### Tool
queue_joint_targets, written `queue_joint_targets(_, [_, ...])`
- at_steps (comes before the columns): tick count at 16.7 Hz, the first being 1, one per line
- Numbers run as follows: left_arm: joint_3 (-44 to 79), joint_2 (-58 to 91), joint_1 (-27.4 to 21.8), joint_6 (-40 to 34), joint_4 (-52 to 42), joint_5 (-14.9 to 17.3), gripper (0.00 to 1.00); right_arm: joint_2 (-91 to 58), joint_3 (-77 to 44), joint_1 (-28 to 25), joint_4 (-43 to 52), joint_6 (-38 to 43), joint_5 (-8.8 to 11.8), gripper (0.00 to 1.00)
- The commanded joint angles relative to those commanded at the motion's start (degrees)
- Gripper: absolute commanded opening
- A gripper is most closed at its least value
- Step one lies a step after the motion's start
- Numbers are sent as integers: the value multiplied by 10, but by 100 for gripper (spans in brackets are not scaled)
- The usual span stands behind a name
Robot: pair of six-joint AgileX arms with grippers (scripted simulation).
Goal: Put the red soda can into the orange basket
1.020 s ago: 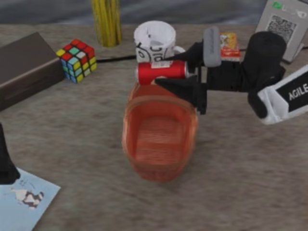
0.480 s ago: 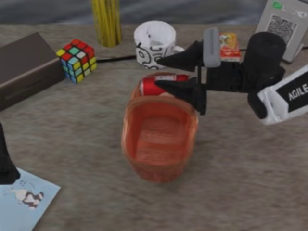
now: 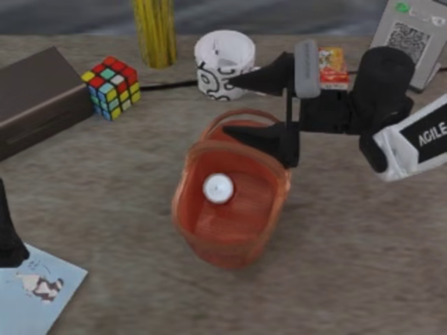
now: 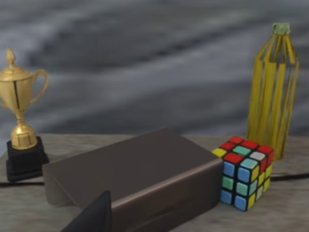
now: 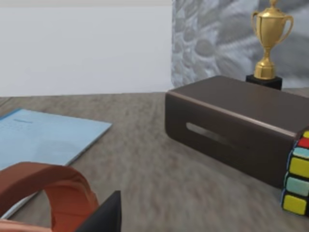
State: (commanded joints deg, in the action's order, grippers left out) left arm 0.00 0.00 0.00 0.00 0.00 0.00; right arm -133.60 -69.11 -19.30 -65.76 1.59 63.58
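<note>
From above, the red soda can (image 3: pixel 218 188) is seen standing up inside the orange basket (image 3: pixel 188 209), so only its round silver top shows. The job looks done. The right claw (image 3: pixel 241 105) is held over the basket's far rim with its two black fingers spread apart and nothing between them. The basket is oval and smooth-sided, with a ribbed floor and a curved handle. A white mug (image 3: pixel 223 59) with black patterns is set just behind it on the grey desk (image 3: pixel 349 279). The left arm is parked at the desk's left edge.

In the left wrist view, a smooth brown box (image 4: pixel 135 169) and a bright puzzle cube (image 4: pixel 244 171) are seen. Whether the left claw is open cannot be told.

In the right wrist view, the basket's thick orange handle is seen close by.
</note>
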Motion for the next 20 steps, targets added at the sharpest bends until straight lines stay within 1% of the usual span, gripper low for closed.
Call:
queue_joint_targets(5, [5, 5, -2, 3, -4, 1, 100, 4, 3, 3, 3, 0, -2, 100])
queue_joint_targets(7, [30, 31, -14, 16, -24, 5, 100, 26, 22, 5, 18, -2, -12, 100])
queue_joint_targets(9, [77, 77, -34, 41, -59, 11, 100, 66, 53, 10, 44, -4, -32, 100])
queue_joint_targets(11, [142, 143, -59, 76, -109, 17, 100, 124, 97, 18, 82, -7, -62, 100])
queue_joint_targets(14, [266, 269, -103, 142, -201, 23, 100, 240, 175, 36, 151, -10, -121, 100])
queue_joint_targets(17, [413, 421, -153, 222, -309, 26, 100, 384, 264, 58, 233, -12, -195, 100])
queue_joint_targets(20, [574, 588, -204, 309, -423, 27, 100, 549, 357, 82, 321, -13, -278, 100])
